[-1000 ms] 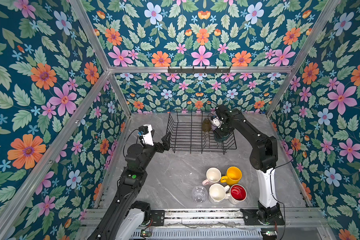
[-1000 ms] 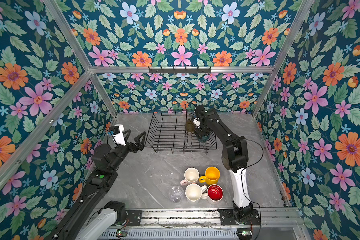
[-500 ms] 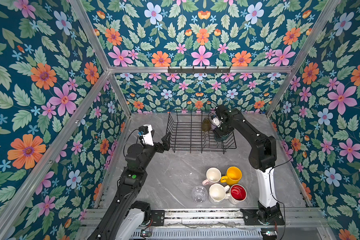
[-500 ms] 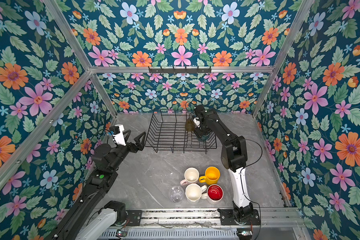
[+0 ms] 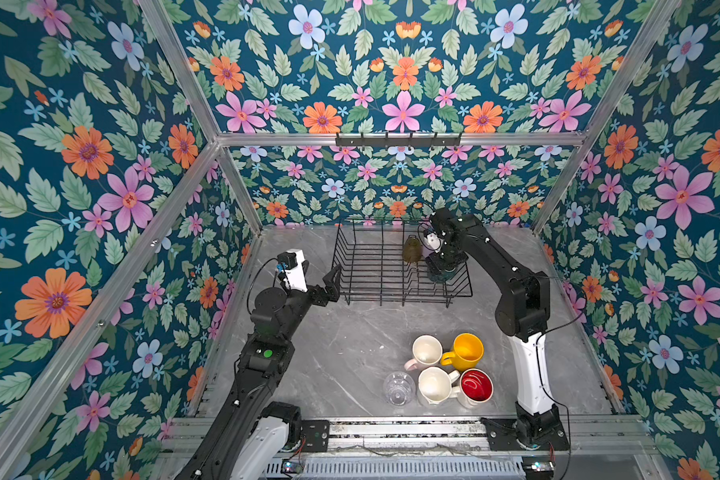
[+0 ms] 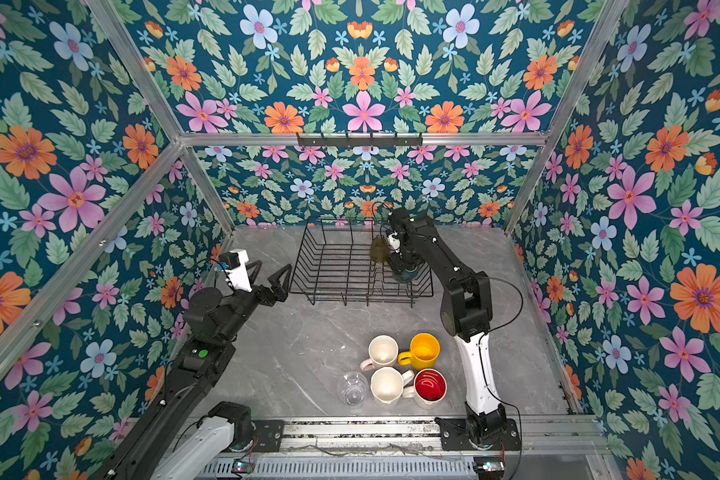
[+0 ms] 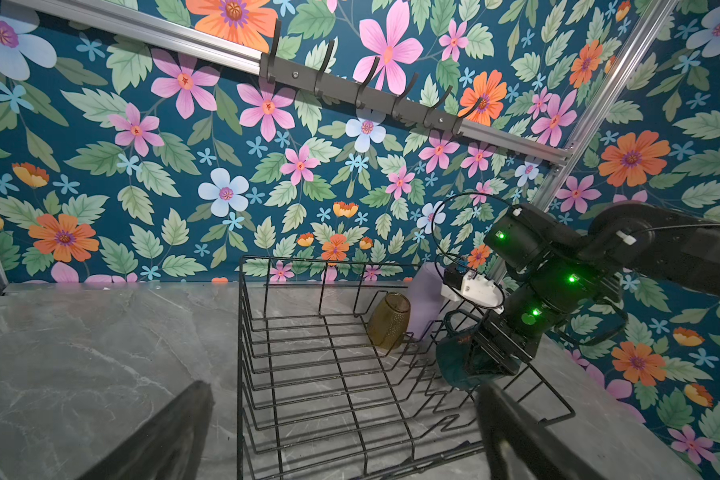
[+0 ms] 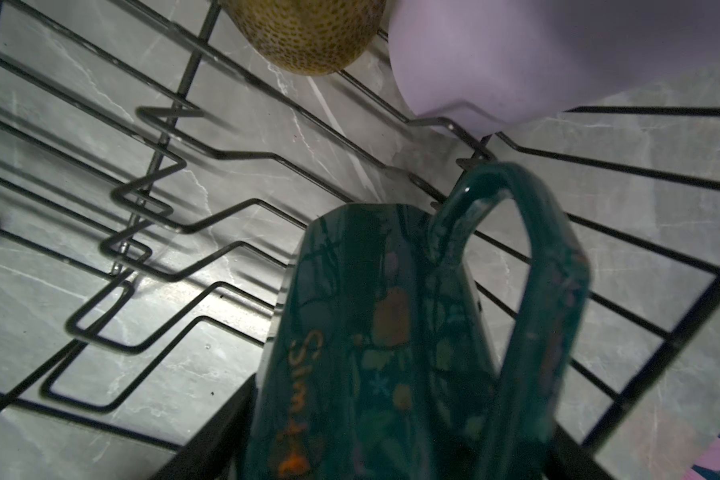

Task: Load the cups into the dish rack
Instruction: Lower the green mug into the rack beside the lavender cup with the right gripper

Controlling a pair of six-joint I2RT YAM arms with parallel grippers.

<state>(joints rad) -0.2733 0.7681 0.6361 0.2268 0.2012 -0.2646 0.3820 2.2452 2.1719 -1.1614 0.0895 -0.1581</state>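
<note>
Teal glaze fills my right wrist view. The dark teal mug (image 8: 391, 332) sits between the fingers of my right gripper (image 5: 444, 264), which are clamped on its sides, with the handle on the side facing that camera. I hold it inside the dish rack (image 5: 366, 270), at the rack's right end among the upright dividers; whether it touches the wires I cannot tell. Just beside it, further back in the rack, the olive-brown glass (image 7: 388, 319) and the lilac tumbler (image 7: 425, 299) lean close together (the tumbler shows best from my left wrist). My left gripper (image 6: 270, 274) hangs with its jaws spread wide and nothing in them, just off the rack's near left corner. On the grey marble table (image 5: 341, 345), well apart from the rack, five more stand in a tight cluster — pale pink mug (image 5: 427, 351), yellow mug (image 5: 466, 351), white faceted mug (image 5: 435, 384), white red-lined mug (image 5: 476, 384) and clear glass (image 5: 398, 387).
</note>
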